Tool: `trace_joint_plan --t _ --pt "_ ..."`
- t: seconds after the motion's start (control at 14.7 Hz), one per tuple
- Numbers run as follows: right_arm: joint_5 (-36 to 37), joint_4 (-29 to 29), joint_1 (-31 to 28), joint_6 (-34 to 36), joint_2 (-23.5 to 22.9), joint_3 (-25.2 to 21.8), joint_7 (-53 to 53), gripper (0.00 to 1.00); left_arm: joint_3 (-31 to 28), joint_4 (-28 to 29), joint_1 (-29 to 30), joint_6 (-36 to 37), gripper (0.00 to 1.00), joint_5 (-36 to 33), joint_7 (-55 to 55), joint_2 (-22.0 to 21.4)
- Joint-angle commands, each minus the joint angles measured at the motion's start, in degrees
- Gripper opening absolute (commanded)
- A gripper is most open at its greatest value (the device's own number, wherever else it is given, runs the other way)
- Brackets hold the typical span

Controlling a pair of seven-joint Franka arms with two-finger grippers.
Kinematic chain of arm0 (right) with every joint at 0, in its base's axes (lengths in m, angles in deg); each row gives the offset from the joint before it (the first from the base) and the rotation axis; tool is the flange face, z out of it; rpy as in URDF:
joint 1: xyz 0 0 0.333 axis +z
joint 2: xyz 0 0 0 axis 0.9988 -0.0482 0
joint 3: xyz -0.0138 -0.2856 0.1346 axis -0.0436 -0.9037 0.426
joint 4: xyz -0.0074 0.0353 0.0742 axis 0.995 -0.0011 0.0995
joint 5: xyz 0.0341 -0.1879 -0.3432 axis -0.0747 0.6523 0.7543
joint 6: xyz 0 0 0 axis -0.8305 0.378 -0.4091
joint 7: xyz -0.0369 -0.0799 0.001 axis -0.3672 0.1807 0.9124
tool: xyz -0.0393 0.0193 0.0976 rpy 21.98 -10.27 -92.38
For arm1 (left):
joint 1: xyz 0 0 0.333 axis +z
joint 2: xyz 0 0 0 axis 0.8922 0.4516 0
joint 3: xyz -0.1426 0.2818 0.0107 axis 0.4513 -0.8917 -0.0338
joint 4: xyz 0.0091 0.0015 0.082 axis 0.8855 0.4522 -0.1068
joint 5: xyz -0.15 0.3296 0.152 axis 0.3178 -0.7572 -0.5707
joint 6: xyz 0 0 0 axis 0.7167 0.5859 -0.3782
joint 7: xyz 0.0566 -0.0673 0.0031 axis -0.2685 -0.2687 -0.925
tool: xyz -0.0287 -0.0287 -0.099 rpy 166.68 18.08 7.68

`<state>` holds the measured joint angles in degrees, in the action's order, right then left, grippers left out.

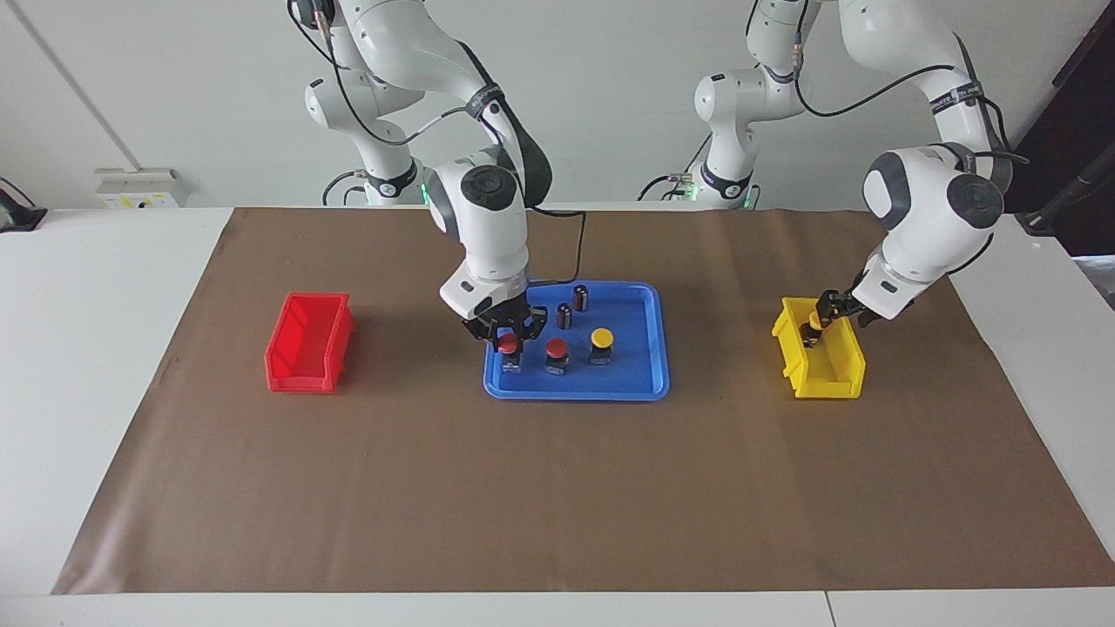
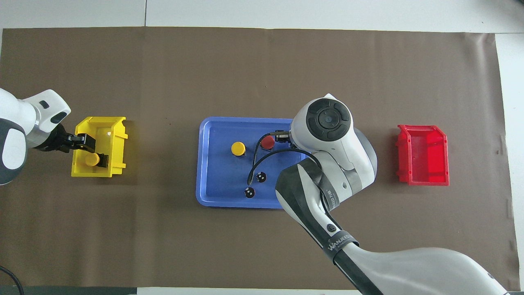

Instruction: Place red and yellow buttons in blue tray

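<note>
Presently the right gripper (image 1: pixel 510 335) stands in the blue tray (image 1: pixel 640 383), fingers straddling a red button (image 1: pixel 508 346); whether they pinch it cannot be told. A second red button (image 1: pixel 557 349) and a yellow button (image 1: pixel 602 338) stand beside it. The left gripper (image 2: pixel 91 150), fingers spread, brackets the last yellow button (image 2: pixel 92 159) inside the yellow bin (image 2: pixel 118 135). Risk: lifting off-centre would tip that button. The right arm hides its button from overhead.

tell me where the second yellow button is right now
It sits inside the yellow bin toward the left arm's end of the table, with the left gripper around it; the yellow button is not yet in the blue tray.
</note>
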<state>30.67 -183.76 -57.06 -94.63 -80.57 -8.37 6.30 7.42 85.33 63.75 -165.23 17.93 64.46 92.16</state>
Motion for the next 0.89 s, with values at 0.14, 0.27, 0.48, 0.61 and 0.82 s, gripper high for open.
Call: trace_joint_plan --t 0.14,0.27,0.48,0.61,0.82 --pt "0.57 -2.76 -0.30 -2.43 0.58 0.38 0.40 0.28 -0.14 9.29 -0.86 -7.23 0.71 -0.70 -1.10 -4.62" --pt "0.65 -3.11 -0.56 -3.49 0.41 0.38 0.31 0.41 -0.23 9.91 -0.59 -7.23 0.70 -0.79 -0.84 -4.97" --pt "0.65 -1.19 -0.74 -2.53 0.23 0.30 0.57 1.00 -0.23 12.19 -0.42 -8.01 0.10 -0.70 -1.28 -5.94" --pt "0.65 3.01 -1.87 3.23 1.63 0.03 0.40 1.00 -0.23 9.58 -0.24 -7.85 0.01 -0.70 -1.54 -5.07" --pt "0.65 9.70 -6.87 16.85 6.37 0.03 -0.12 1.00 -0.32 -5.05 -1.03 3.44 0.01 -0.79 -0.93 -0.68"
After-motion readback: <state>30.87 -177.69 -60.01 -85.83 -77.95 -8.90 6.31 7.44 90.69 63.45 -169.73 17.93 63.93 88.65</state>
